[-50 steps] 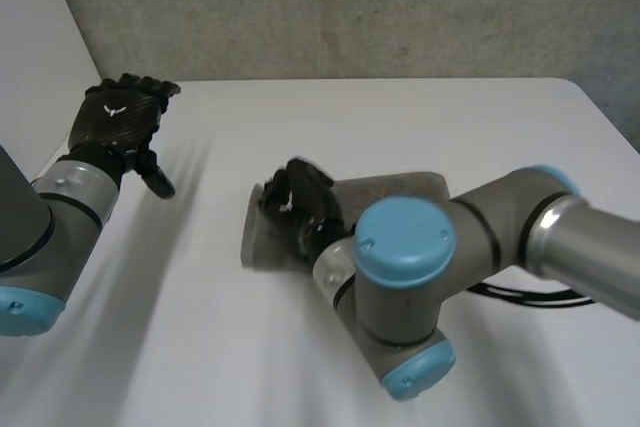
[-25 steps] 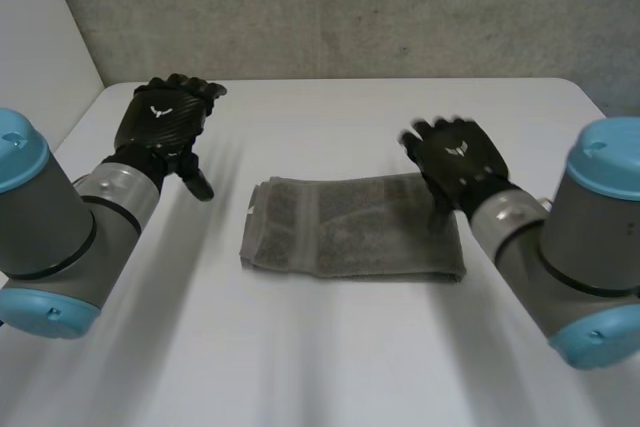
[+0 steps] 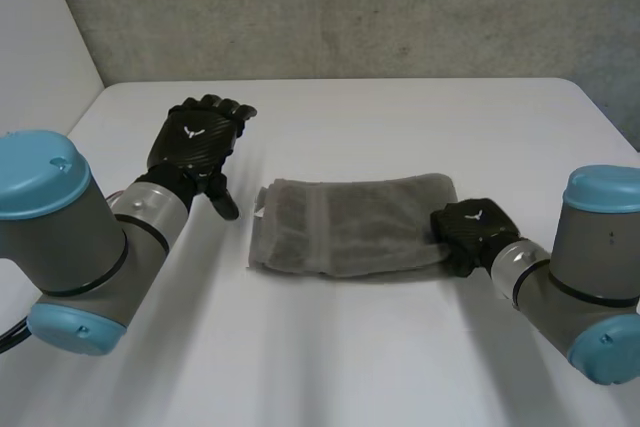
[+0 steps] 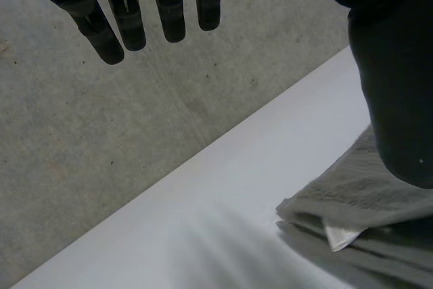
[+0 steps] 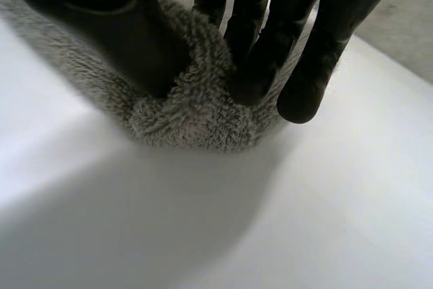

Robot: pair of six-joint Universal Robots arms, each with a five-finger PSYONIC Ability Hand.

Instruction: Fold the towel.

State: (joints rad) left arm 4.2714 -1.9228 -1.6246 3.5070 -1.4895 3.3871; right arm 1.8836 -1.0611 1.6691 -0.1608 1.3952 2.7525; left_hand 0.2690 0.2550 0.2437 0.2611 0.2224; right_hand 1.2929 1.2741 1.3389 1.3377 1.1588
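Observation:
A grey towel (image 3: 350, 227) lies folded into a long strip on the white table (image 3: 400, 112). My right hand (image 3: 470, 227) is at its right end, thumb and fingers pinching the bunched edge. In the right wrist view the thumb (image 5: 128, 25) and fingers (image 5: 257, 65) press into the towel's fluffy edge (image 5: 196, 116). My left hand (image 3: 195, 137) hovers open just left of the towel, not touching it. In the left wrist view its fingers (image 4: 128, 18) are straight, and the towel's left end (image 4: 358, 194) with a white label (image 4: 340, 235) lies beside the thumb.
A grey concrete wall (image 3: 350, 7) runs behind the table's far edge. A white panel (image 3: 40, 57) stands at the far left. Bare tabletop surrounds the towel on all sides.
The right arm swung off the towel's left end to its right end, and the hand came down and closed on the edge. My left hand moved right, nearer the towel.

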